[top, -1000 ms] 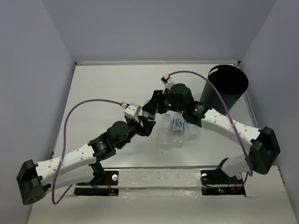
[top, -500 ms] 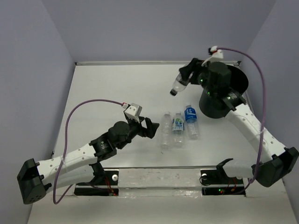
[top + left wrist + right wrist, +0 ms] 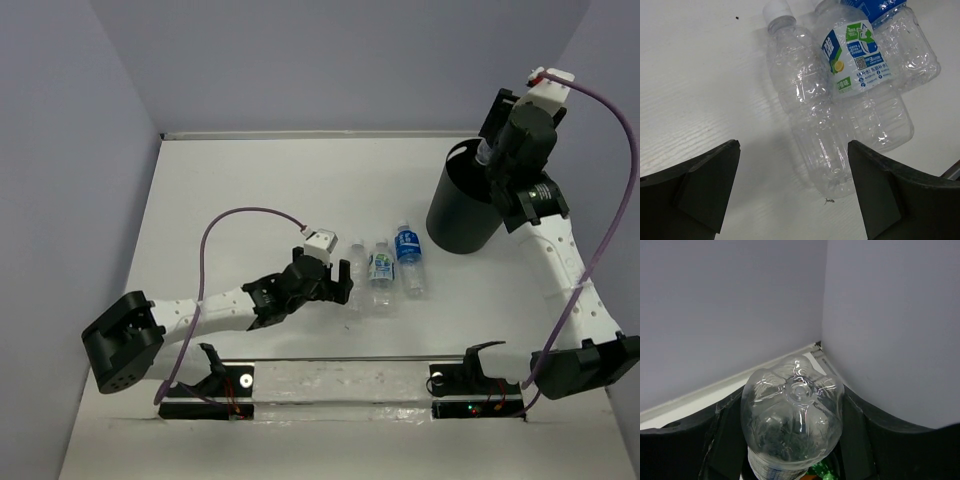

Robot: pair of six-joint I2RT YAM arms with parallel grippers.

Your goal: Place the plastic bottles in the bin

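Top external | loose bottles (image 3: 381, 270): 3 | right hand (image 3: 491, 153) holds: 1 bottle (image 3: 792, 425) | bin (image 3: 455, 218): 1

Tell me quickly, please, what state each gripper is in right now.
Left gripper: open, holding nothing.
Right gripper: closed on a clear plastic bottle.

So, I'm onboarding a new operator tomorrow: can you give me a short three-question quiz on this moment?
1. True or false: the left gripper is shut on a bottle.
2. How many bottles lie on the table?
3. The right gripper holds its clear bottle: A) above the bin; B) above the table's middle; C) beside the left arm's base.
Key: 1 false, it is open and empty; 2 three; 3 A.
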